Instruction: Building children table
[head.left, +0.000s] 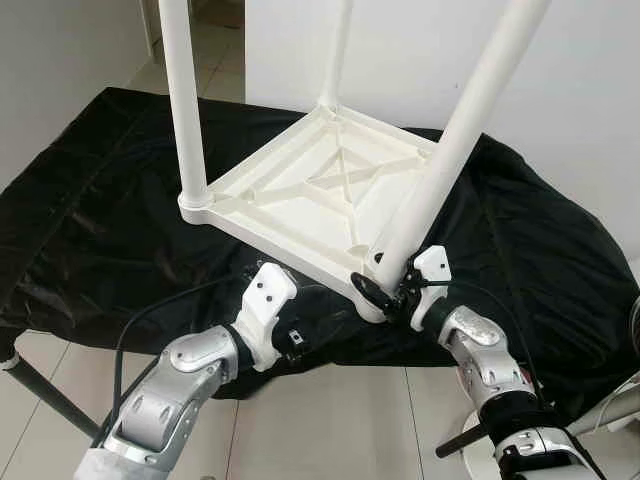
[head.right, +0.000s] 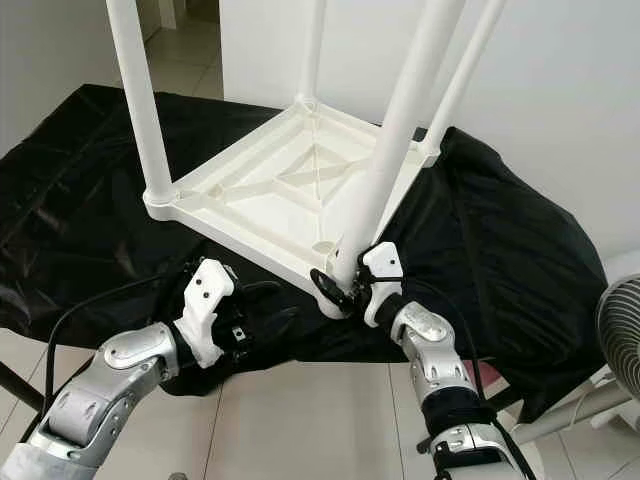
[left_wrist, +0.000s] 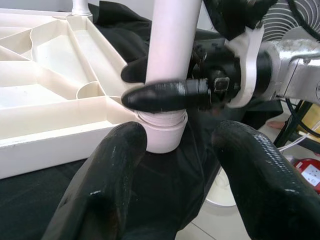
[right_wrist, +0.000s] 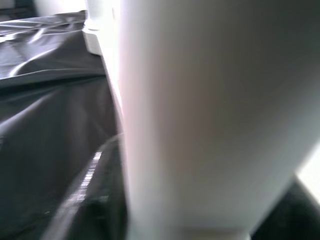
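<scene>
White plastic leg (head.left: 440, 170), nearest corner of the inverted tabletop (head.left: 310, 190) on black cloth (head.left: 90, 230): right gripper (head.left: 385, 290) clamped its base at the socket; left gripper (left_wrist: 170, 165) waited beside, fingers spread, empty. Beyond, three legs stood seated; tightening and righting apparently remained.

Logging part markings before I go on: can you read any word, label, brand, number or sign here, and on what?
None can be read.
Upturned white plastic table top: bare ribs.
White tube leg held by right gripper: unmarked.
Black cloth: plain.
Small red box: white marks too small.
</scene>
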